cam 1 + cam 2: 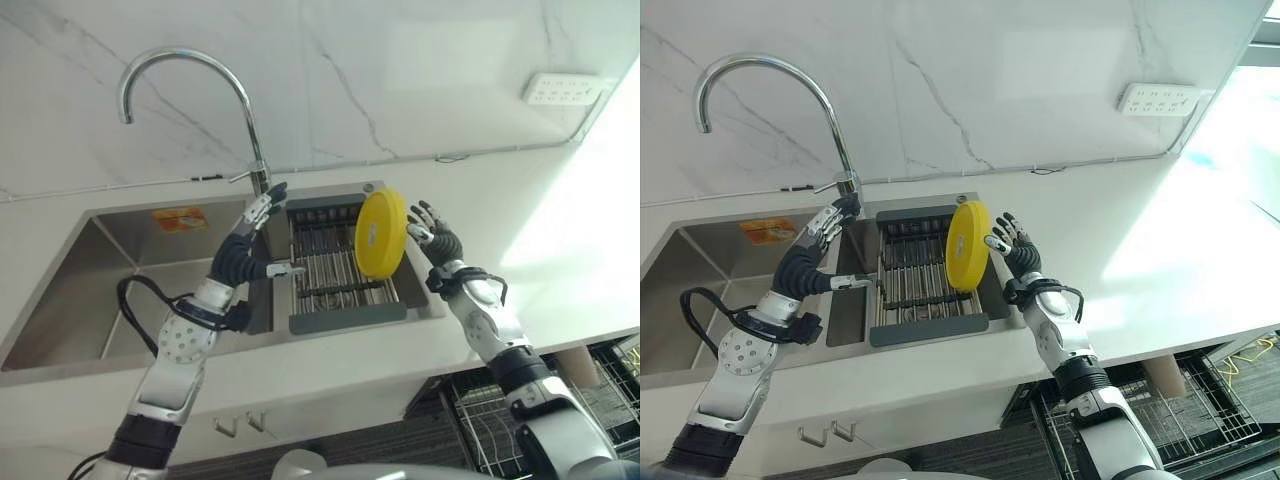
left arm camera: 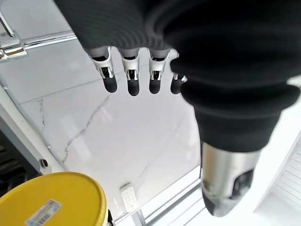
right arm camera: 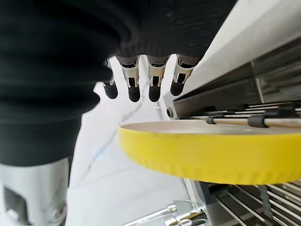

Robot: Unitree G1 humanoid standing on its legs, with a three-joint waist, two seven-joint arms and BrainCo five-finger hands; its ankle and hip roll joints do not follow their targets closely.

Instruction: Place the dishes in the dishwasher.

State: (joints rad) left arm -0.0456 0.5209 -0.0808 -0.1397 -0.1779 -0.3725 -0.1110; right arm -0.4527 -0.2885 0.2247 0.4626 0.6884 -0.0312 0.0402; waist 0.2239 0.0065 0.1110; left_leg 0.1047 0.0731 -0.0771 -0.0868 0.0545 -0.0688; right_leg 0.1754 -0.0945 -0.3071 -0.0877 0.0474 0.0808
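Observation:
A yellow plate (image 1: 381, 232) stands on edge in the grey drying rack (image 1: 340, 318) set in the sink's right half. My right hand (image 1: 440, 243) is just to the plate's right, open, with straight fingers (image 3: 134, 87) reaching along the plate's rim (image 3: 211, 153). I cannot tell whether they touch it. My left hand (image 1: 240, 255) hovers over the rack's left edge, open with fingers (image 2: 131, 80) spread and nothing in it. The plate (image 2: 51, 200) also appears beyond that hand. The dishwasher's open wire basket (image 1: 480, 410) lies low at the right, under the counter.
A tall curved faucet (image 1: 190, 70) rises behind the sink. The steel basin (image 1: 130, 270) is on the left. White counter (image 1: 560, 270) runs to the right, with a power strip (image 1: 563, 88) on the marble wall.

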